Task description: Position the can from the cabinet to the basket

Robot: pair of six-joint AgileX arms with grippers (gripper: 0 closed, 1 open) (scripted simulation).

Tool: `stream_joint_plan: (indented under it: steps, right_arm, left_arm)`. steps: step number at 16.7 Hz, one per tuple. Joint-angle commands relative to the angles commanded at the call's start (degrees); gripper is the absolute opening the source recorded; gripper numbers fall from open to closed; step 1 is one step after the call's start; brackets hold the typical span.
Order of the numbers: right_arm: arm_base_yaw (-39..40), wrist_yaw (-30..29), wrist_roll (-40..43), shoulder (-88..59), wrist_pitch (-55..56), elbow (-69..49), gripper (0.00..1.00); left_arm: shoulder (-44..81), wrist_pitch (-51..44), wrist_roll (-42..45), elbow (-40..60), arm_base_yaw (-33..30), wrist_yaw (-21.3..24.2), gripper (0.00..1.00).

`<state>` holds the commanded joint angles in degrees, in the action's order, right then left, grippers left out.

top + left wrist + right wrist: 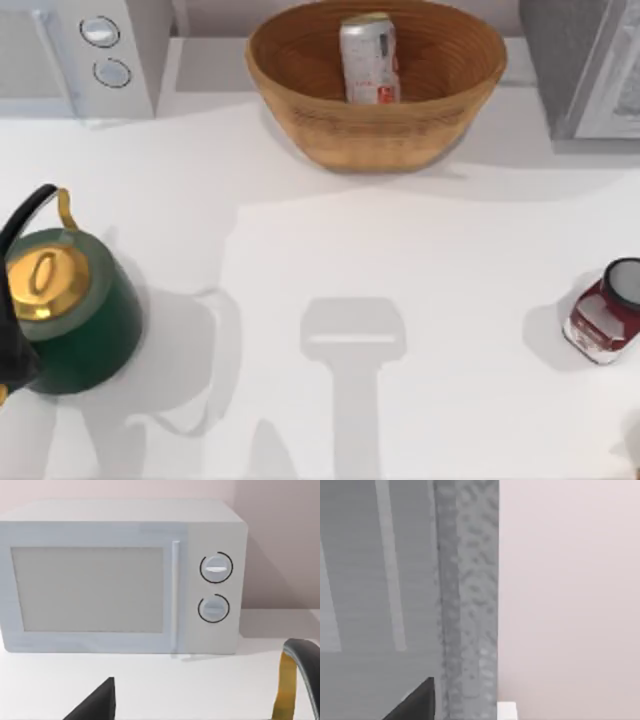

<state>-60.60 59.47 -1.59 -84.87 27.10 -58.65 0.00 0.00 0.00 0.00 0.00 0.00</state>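
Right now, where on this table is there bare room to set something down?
The widest free patch is the middle of the table, between the green kettle and the red jar, in front of the basket. The back row is crowded: microwave, basket, cabinet.

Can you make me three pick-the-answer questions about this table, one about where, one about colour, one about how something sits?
1. Where is the can?
A. inside the basket
B. beside the kettle
C. on the microwave

2. What colour is the kettle body?
A. blue
B. green
C. orange

3. How does the can sit?
A. crushed flat
B. hanging from a gripper
C. leaning on the basket's inside wall, nothing gripping it

Answers: 1 A, wicker rim rings it. 2 B, green under a gold lid. 3 C, it rests free.
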Motion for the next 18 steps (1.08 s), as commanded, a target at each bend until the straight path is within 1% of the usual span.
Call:
stream_joint_plan:
  steps: [5,7,9,12,18]
  right_arm:
    - [0.12,0.39,-0.02,3.56,-27.2,-22.39,1.0]
    - [0.36,0.23,-0.04,5.09,-36.07,-29.82,1.0]
    - [0.64,-0.04,-0.05,6.5,-42.72,-35.71,1.0]
    - [0.92,-0.31,-0.07,7.77,-48.19,-40.84,1.0]
    - [0.77,-0.34,-0.08,7.8,-48.66,-41.53,1.0]
  left_arm:
    - [0.0,0.0,0.0,0.0,0.0,0.0,1.0]
    - [0.0,0.0,0.0,0.0,0.0,0.0,1.0]
    - [0.0,0.0,0.0,0.0,0.0,0.0,1.0]
    - [0.0,0.0,0.0,0.0,0.0,0.0,1.0]
    - [0.0,0.0,0.0,0.0,0.0,0.0,1.0]
